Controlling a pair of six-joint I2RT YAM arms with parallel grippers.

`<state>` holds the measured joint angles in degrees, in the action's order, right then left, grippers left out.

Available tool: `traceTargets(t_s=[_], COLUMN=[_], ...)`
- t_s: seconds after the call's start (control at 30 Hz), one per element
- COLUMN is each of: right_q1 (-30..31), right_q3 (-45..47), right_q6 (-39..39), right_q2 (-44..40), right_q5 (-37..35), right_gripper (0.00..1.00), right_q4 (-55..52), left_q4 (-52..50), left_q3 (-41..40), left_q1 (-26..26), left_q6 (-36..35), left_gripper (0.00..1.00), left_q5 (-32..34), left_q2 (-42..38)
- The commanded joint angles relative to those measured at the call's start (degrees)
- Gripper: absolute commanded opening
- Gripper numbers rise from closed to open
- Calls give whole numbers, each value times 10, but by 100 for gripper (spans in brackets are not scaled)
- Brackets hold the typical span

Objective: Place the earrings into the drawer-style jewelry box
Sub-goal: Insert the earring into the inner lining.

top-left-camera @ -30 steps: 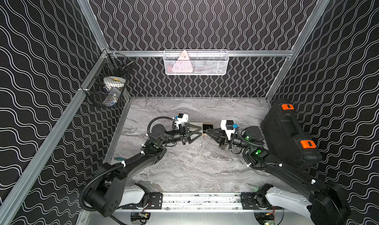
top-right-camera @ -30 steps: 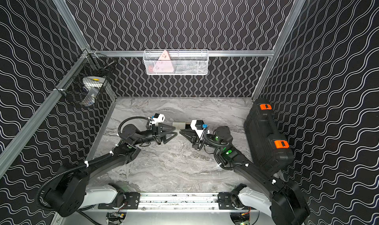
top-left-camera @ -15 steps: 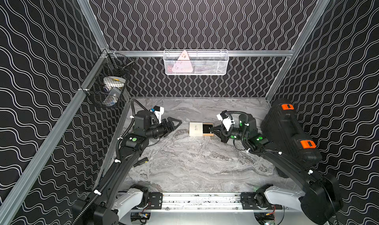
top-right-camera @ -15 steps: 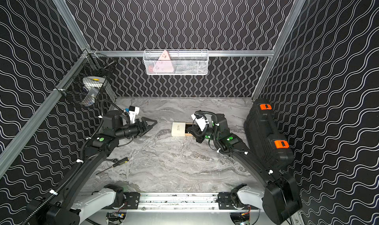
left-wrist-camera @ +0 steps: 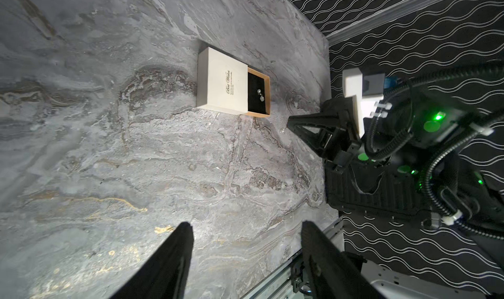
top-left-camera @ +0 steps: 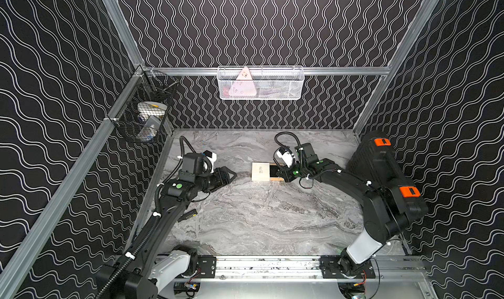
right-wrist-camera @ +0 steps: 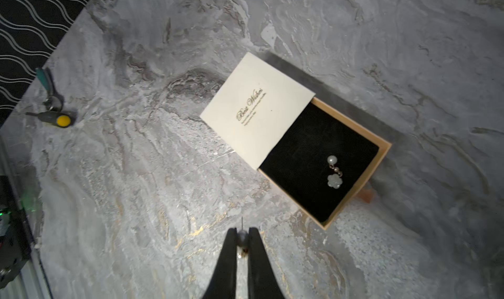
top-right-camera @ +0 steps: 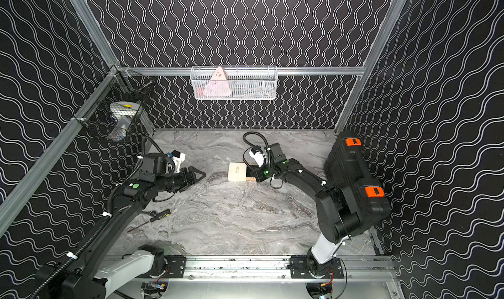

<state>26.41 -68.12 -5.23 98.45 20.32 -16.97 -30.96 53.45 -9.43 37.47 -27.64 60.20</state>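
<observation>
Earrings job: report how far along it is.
Done: the cream-white sleeve jewelry box has its tan, black-lined drawer open, and one pearl-and-flower drop earring lies inside. In hand: the right gripper is shut on a second small earring near the drawer. Remaining: drop it in. The left gripper is open and empty.

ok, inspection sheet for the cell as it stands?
Surface: grey marble table, nothing spilled.
Job's things: box, drawer part open; one earring on its black lining.
Clutter: screwdriver by left arm, teal-handled item beside it; black case at right edge.
Grippers: left gripper open, empty, apart from box; right gripper shut on second earring, beside drawer.
Cables: loops at both wrists, clear of box.
Surroundings: white basket on back wall, mesh basket on side wall.
</observation>
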Motion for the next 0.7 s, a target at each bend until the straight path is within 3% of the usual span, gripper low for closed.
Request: traceTargets(t_s=[0.0,0.67], right_q1=[0,0], right_q3=[-33,-163], right_q6=[-10,-23], right_q2=[34,171], right_q5=[-35,-56], right_gripper=[0,0], right_q4=[-33,-89], left_q4=[-17,1], left_q3=[3,27], left_q1=[1,1], left_q6=[-26,-52], left_gripper=[68,67], left_q5=[28,76], left_q2=[4,75])
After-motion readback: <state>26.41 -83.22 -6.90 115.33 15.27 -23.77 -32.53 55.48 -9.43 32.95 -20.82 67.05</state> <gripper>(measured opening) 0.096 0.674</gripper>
